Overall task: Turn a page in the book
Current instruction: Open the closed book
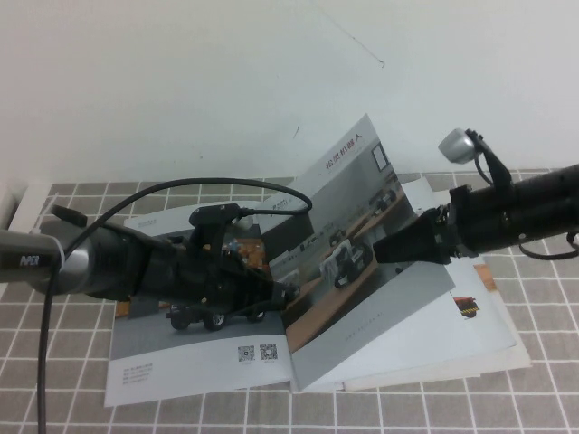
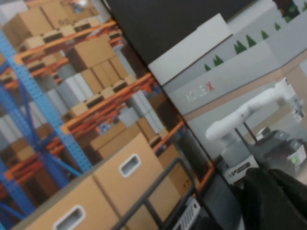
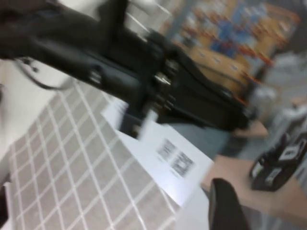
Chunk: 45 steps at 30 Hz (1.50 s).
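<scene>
The book [image 1: 194, 357] lies open on the tiled table. Its left sheet shows a wheeled vehicle and QR codes [image 3: 175, 159]. The page [image 1: 362, 203], with small robots on wooden desks under a Chinese heading, stands raised and tilted from the spine. My right gripper [image 1: 380, 250] reaches in from the right, its tip at the page's face; the right wrist view shows the gripper [image 3: 223, 206] in front of the wooden-desk picture [image 3: 268, 191]. My left gripper [image 1: 276, 294] rests over the left sheet near the spine and shows dark in its wrist view [image 2: 273, 201].
The grey tiled cloth [image 1: 72, 411] covers the table up to a white wall [image 1: 181, 72]. A black cable [image 1: 109, 203] loops over my left arm. More white pages [image 1: 479, 334] lie fanned under the raised page on the right.
</scene>
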Available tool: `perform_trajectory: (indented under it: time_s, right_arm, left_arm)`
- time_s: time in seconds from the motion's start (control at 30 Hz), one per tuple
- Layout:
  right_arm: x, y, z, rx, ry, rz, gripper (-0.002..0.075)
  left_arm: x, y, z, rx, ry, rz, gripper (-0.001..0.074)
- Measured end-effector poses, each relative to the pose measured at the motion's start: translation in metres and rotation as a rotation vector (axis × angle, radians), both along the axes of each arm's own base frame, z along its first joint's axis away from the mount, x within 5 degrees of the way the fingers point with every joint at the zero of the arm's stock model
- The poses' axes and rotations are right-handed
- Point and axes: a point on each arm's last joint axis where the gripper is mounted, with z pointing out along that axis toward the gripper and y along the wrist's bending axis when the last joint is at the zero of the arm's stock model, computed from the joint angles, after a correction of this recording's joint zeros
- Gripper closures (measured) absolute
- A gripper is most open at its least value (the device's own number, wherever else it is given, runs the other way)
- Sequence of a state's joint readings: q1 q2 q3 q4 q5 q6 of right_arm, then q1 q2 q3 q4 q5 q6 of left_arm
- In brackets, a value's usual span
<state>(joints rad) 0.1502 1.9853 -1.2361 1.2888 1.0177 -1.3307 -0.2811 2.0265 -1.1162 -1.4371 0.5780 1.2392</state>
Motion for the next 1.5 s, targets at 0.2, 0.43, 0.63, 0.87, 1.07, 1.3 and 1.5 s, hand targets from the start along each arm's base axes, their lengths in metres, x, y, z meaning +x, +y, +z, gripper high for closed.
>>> perform_trajectory:
  time_s: [0.2, 0.43, 0.63, 0.87, 1.07, 1.3, 1.5]
  right_arm:
    - [0.0, 0.001, 0.029, 0.029, -0.073, 0.018, 0.0391]
    - [-0.001, 0.004, 0.031, 0.034, -0.073, 0.028, 0.0391]
    - [-0.006, 0.021, 0.032, 0.054, -0.071, 0.055, 0.0391]
    - [-0.012, 0.046, 0.032, 0.045, -0.091, 0.06, 0.0391]
    - [-0.01, 0.053, 0.034, 0.078, -0.088, 0.02, 0.0391]
    - [-0.009, 0.053, 0.035, 0.083, -0.089, 0.004, 0.0391]
    - [-0.009, 0.053, 0.035, 0.083, -0.093, 0.007, 0.0391]
  left_arm:
    - [-0.006, 0.001, 0.02, 0.05, -0.101, -0.118, 0.0738]
    - [-0.027, 0.012, 0.091, 0.201, -0.362, -0.3, 0.0738]
    - [-0.064, 0.008, 0.144, 0.184, -0.487, -0.478, 0.0738]
    - [-0.113, -0.045, 0.163, 0.319, -0.651, -0.699, 0.0738]
    - [-0.162, -0.094, 0.155, 0.56, -0.736, -0.819, 0.0738]
    - [-0.188, -0.134, 0.139, 0.776, -0.887, -0.747, 0.0738]
    - [-0.174, -0.162, 0.093, 0.918, -1.008, -0.742, 0.0738]
